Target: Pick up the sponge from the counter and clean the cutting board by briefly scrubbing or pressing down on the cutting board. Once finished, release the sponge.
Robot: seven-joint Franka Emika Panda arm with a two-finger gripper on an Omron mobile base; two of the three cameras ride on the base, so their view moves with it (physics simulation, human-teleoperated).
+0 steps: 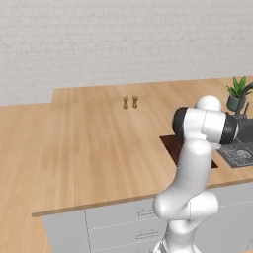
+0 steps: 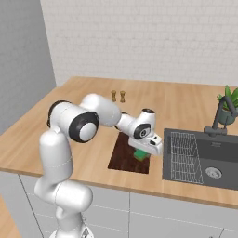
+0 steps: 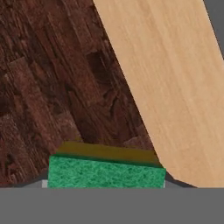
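Observation:
My gripper [image 2: 145, 149] is shut on the sponge [image 2: 139, 154], a small green block with a yellowish-tan layer. It hangs low over the right part of the dark reddish-brown cutting board [image 2: 124, 155]. In the hand view the sponge [image 3: 105, 171] lies across the bottom between the fingers, with the board's grain [image 3: 52, 78] right behind it and the counter [image 3: 175, 87] to the right. I cannot tell whether the sponge touches the board. In the left base view the arm covers most of the cutting board [image 1: 170, 143].
A dark sink [image 2: 211, 174] with a wire rack [image 2: 183, 155] and a faucet [image 2: 217, 116] sits just right of the board. A potted plant [image 2: 228, 109] stands behind it. Two small shakers [image 2: 117, 96] stand farther back on the counter [image 1: 99, 148].

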